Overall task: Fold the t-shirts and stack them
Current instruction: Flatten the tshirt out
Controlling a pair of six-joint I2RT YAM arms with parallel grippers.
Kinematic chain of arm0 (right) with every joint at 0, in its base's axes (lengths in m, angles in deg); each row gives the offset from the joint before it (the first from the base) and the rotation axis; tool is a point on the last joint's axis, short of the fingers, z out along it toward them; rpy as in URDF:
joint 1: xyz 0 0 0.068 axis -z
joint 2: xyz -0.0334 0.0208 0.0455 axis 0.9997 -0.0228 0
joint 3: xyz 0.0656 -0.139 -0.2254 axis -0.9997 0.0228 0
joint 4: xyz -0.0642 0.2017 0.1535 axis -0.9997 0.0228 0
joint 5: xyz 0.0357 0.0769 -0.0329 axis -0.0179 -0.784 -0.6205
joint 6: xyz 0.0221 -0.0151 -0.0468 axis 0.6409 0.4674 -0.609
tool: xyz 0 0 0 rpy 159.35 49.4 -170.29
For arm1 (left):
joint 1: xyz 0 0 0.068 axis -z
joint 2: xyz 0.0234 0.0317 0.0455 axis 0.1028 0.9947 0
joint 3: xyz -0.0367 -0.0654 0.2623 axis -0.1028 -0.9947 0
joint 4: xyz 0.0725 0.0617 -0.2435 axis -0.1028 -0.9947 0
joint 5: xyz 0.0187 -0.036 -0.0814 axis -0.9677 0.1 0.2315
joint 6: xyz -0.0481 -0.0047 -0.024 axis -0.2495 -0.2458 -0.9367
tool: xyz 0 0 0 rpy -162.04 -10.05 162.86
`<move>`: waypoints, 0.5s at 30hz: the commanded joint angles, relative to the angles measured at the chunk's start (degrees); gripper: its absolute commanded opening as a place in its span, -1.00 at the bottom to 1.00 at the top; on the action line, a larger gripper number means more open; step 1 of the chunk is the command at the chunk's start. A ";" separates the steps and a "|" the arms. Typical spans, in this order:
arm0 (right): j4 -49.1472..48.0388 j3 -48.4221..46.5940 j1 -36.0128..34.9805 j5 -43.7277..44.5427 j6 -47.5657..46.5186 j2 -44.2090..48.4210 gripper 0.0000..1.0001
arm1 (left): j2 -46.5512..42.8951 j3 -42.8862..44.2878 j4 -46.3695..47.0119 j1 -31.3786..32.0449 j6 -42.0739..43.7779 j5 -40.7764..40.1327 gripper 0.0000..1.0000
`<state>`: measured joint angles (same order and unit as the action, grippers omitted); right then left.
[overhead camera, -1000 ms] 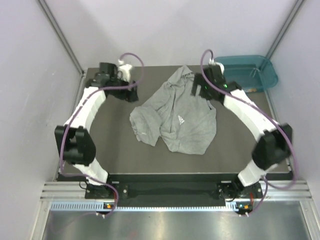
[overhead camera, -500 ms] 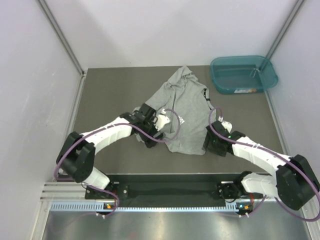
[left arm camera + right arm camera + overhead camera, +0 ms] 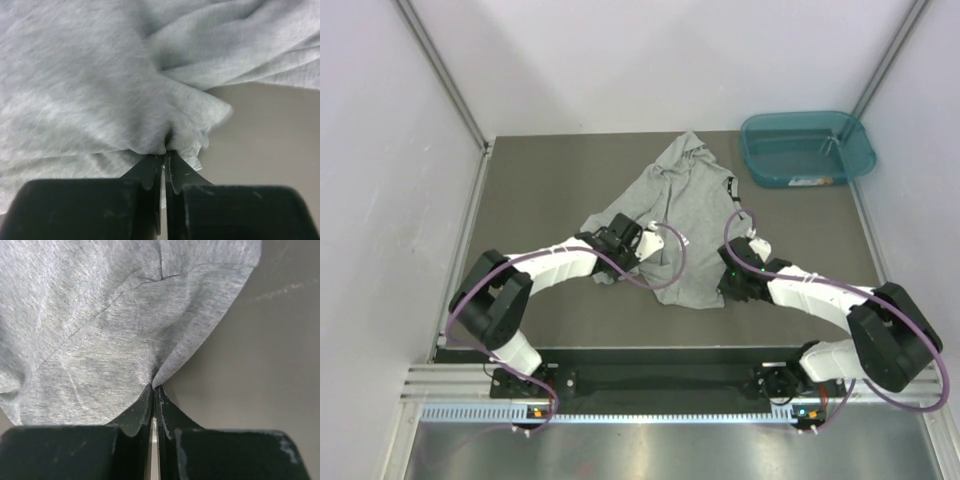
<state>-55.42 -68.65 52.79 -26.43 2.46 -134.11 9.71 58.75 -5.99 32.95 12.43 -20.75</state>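
— Where is the t-shirt (image 3: 685, 215) seen?
— Mid-table (image 3: 520, 200), crumpled; its long axis is run near-to-far, narrowing toward the far edge.
— And the grippers?
— Its near-left edge is pinched by the left gripper (image 3: 164, 160); its near-right edge by the right gripper (image 3: 153, 390); both are clamped on cloth.

**Surroundings, non-task items only**

At the far right corner of the table you have a teal tub (image 3: 807, 148): translucent plastic, rectangular with rounded corners, open side up. There is a small pale label on its near wall; the contents can't be made out.

The table (image 3: 535, 190) is a matte, dark grey-brown surface. Your right wrist view picks up a faint pale scuff (image 3: 280, 290) on it.

Plain white walls (image 3: 650, 60) close off the far side and both flanks. A slanted metal post (image 3: 440, 70) runs up the left corner joint and another (image 3: 890, 60) up the right.

A sheet-metal shelf (image 3: 670, 450) sits along the near edge.
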 commanded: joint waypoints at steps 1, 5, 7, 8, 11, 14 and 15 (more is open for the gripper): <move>3.15 -2.02 0.83 2.40 -0.40 1.73 -1.00 | -2.79 6.72 -3.51 -5.87 -1.51 4.80 -1.00; 10.54 -10.37 1.97 6.44 -6.71 10.77 -1.00 | -5.51 19.39 -14.49 -23.16 -3.88 16.40 -1.00; 15.18 -16.41 3.90 6.89 -9.45 13.07 -1.00 | -6.39 24.65 -20.04 -27.23 -3.53 21.50 -1.00; 16.86 -18.36 4.69 6.89 -11.81 15.17 -1.00 | -7.35 26.08 -21.35 -31.08 -3.44 23.00 -1.00; 22.67 -25.13 7.33 6.80 -15.68 19.39 -1.00 | -8.85 30.91 -27.77 -37.50 -3.01 26.79 -1.00; 27.42 -30.24 8.13 5.23 -17.97 21.86 -1.00 | -10.96 33.64 -30.94 -44.01 -2.48 28.02 -1.00; 28.65 -31.38 8.04 4.44 -18.51 21.96 -1.00 | -11.31 34.17 -31.56 -45.43 -2.22 27.93 -1.00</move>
<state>-35.57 -96.17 60.44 -21.97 -10.98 -113.83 0.84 90.38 -29.97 -8.69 9.63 2.15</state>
